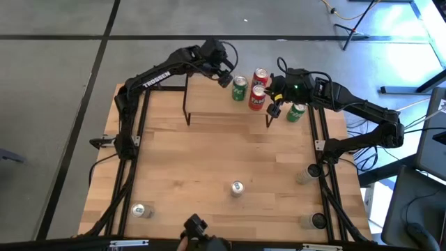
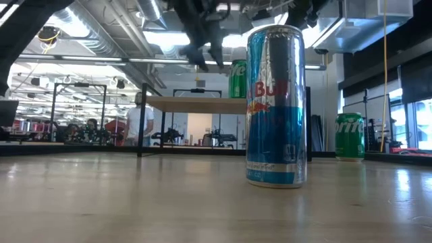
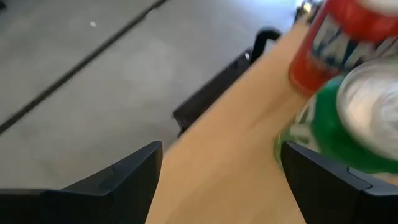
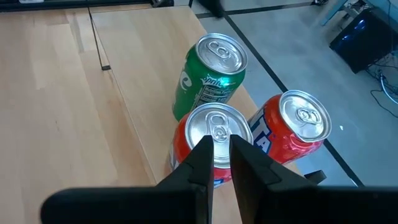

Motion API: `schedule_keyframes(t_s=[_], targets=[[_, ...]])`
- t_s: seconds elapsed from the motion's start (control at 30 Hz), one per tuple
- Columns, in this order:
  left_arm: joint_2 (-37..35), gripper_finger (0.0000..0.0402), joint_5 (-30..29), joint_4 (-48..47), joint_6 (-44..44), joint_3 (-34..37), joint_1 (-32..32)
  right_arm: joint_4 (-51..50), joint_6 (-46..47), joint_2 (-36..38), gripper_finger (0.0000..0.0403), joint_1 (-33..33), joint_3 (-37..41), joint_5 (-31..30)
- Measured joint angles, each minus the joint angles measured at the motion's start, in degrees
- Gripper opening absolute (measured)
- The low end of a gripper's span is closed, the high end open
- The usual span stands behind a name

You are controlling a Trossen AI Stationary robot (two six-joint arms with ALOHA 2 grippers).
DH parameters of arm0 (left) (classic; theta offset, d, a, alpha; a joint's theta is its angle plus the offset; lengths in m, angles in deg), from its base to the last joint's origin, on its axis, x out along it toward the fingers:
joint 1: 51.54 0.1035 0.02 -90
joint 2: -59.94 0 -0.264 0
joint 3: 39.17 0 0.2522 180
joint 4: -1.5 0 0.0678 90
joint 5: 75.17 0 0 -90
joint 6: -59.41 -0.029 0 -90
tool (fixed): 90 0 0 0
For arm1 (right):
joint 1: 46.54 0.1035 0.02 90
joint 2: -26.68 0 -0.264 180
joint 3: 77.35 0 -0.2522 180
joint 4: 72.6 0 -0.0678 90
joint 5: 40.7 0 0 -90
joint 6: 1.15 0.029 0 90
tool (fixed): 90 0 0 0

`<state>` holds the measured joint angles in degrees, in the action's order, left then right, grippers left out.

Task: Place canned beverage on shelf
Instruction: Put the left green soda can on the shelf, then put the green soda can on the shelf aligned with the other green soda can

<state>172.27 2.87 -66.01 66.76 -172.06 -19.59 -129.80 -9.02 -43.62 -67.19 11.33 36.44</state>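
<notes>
The shelf (image 1: 209, 97) stands at the table's far side on thin black legs and also shows in the low view (image 2: 196, 103). On its right part stand a green can (image 1: 240, 88) and two red cans (image 1: 260, 77) (image 1: 257, 97). My left gripper (image 1: 226, 75) hangs open above the shelf just left of the green can (image 3: 354, 118), which sits by one finger, apart from it. My right gripper (image 1: 273, 97) is at the shelf's right end, fingers almost together (image 4: 222, 146), over the nearer red can's top (image 4: 214, 124). I cannot tell whether they touch it.
Another green can (image 1: 296, 111) (image 2: 349, 135) stands on the table right of the shelf. A tall blue-silver can (image 1: 237, 188) stands mid-table near the front (image 2: 275, 104). More cans stand at the near left (image 1: 139, 210) and along the right edge (image 1: 313, 171) (image 1: 317, 221).
</notes>
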Motion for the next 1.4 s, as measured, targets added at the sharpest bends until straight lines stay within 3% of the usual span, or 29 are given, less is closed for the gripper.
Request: schedule_keyframes(t_s=[0.27,0.47,0.7,0.83,1.0,1.17,1.4], targets=[[0.13,0.0314,7.01,5.72,1.46,7.23,-0.92,0.00,0.06,0.00,0.0044,0.00,-0.02,0.01],[0.13,0.0314,8.19,3.62,1.48,5.28,-2.94,0.00,0.06,0.02,0.0044,0.00,-0.02,-0.04],[0.11,0.0314,14.68,2.05,1.21,2.80,-5.41,0.00,0.06,0.02,0.0044,0.00,-0.02,-0.07],[0.11,0.0314,14.86,-3.31,0.53,-1.23,-5.68,-0.11,0.06,0.02,0.0044,0.00,-0.02,-0.11],[0.07,0.0314,14.45,-3.41,-4.77,-5.17,-5.63,-0.14,-0.01,0.02,0.0044,0.00,-0.02,-0.15],[-0.53,0.0314,14.75,-7.71,-7.94,-5.62,-5.64,-2.80,0.49,0.69,0.0044,0.00,-0.44,-2.70],[-4.46,0.0314,14.76,-10.83,-9.67,-3.74,-5.18,-13.26,8.42,4.18,0.0044,-2.59,-2.60,-7.52]])
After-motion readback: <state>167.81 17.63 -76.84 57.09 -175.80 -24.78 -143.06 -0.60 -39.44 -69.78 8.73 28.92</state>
